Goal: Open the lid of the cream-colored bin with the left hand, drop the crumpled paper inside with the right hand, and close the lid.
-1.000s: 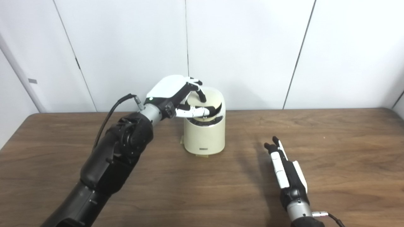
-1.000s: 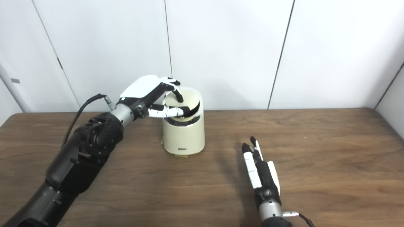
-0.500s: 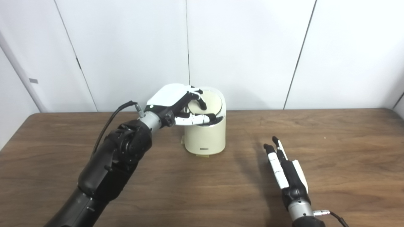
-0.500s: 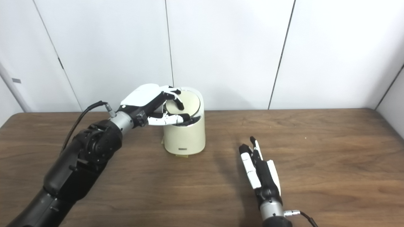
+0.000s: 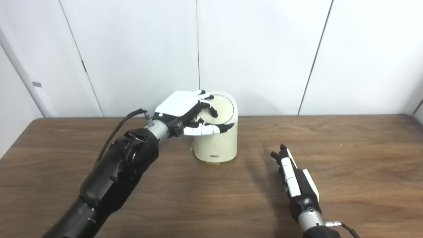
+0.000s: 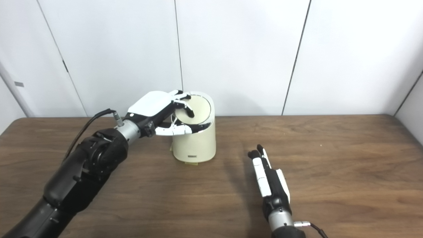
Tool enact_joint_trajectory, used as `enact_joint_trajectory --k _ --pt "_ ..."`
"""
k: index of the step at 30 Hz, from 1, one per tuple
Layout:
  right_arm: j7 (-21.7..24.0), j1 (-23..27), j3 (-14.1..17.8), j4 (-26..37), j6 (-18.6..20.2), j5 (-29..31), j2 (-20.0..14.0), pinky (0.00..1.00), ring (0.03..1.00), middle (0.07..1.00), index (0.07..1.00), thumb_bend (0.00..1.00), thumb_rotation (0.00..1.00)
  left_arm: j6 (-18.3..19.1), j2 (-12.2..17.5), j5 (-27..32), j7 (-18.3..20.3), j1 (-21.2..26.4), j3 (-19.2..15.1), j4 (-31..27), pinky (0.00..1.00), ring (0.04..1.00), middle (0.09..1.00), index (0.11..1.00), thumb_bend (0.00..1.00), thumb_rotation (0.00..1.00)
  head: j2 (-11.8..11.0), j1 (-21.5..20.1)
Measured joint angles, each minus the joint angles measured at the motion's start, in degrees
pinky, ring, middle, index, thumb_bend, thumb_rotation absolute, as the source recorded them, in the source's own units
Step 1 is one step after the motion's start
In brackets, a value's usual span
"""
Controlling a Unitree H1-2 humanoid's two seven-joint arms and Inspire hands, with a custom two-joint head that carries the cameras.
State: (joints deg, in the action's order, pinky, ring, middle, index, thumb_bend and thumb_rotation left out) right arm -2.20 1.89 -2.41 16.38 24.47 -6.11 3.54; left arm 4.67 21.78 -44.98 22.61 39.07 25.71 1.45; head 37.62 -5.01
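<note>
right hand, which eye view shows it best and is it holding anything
The right eye view: the right hand lies nearer the picture's middle there, fingers straight and together, holding nothing, low over the table. The left eye view shows the same open hand, set further toward the lower right corner. No crumpled paper shows in either view.

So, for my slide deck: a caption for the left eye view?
Left hand presses the bin lid nearly shut; right hand rests open.

Cream bin (image 5: 216, 145), cream lid (image 5: 219, 109). White-shelled, black-fingered left hand (image 5: 185, 110) and right hand (image 5: 295, 180). Brown wood-grain table (image 5: 357, 158). White panelled wall (image 5: 264, 49) beyond.
</note>
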Motion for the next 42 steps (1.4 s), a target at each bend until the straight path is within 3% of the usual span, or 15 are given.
enact_joint_trajectory --k 9,14,16,20,25,29,34,39,42 --pt "-0.20 0.00 0.21 0.93 0.33 0.46 0.14 1.00 0.991 0.915 1.000 0.62 1.00 -4.21 1.54 -6.99 -0.90 1.14 2.71 -0.16 1.00 1.000 0.964 0.693 0.77 1.00 0.26 -0.26" --pt "-0.40 -0.01 0.24 0.93 0.33 0.47 0.26 1.00 0.990 0.912 1.000 0.61 1.00 -4.10 1.49 -6.39 -1.09 0.88 1.96 -0.27 0.96 0.985 0.946 0.723 0.73 0.99 0.18 -0.26" --pt "-0.52 0.00 0.23 0.93 0.33 0.45 0.36 1.00 0.990 0.912 1.000 0.60 1.00 -3.63 0.59 -2.18 -0.69 -0.46 -1.14 -0.34 0.82 0.911 0.890 0.745 0.66 0.94 0.26 -0.44" --pt "-0.71 -0.03 0.44 0.91 0.32 0.55 0.45 1.00 0.994 0.915 1.000 0.61 1.00 0.64 -4.02 8.25 -1.87 -6.17 -9.69 -2.08 0.78 0.878 0.861 0.781 0.61 0.91 0.00 0.00" --pt "-0.70 0.01 0.58 0.86 0.30 1.28 0.77 1.00 0.990 0.917 1.000 0.60 1.00 7.24 -8.50 21.17 -1.60 -8.44 -19.17 -6.07 0.87 0.906 0.902 0.913 0.53 0.84 -0.35 0.00" --pt "-0.71 0.03 0.65 0.55 0.29 1.33 0.78 1.00 0.983 0.920 1.000 0.59 1.00 9.85 -10.80 33.86 -1.96 -9.50 -26.25 -7.91 0.91 0.929 0.945 0.992 0.61 0.80 -0.35 0.00" --pt "-0.68 0.36 0.90 0.52 0.29 1.35 0.44 1.00 0.976 0.918 1.000 0.59 1.00 10.44 -12.01 38.54 -3.31 -17.58 -27.91 -12.92 0.93 0.938 0.951 1.000 0.59 0.79 -0.61 -0.09" --pt "-0.32 0.37 1.37 0.48 0.26 1.80 -0.27 1.00 0.974 0.924 1.000 0.59 1.00 9.13 -12.15 40.72 -7.46 -25.44 -31.24 -13.68 0.97 0.962 0.967 1.000 0.64 0.85 -0.62 0.17" --pt "-0.07 0.50 2.04 0.11 0.22 2.68 -0.60 1.00 0.972 0.926 1.000 0.60 1.00 8.63 -12.57 40.74 -9.90 -29.27 -31.53 -14.21 0.98 0.965 0.968 1.000 0.63 0.86 -0.62 0.17"
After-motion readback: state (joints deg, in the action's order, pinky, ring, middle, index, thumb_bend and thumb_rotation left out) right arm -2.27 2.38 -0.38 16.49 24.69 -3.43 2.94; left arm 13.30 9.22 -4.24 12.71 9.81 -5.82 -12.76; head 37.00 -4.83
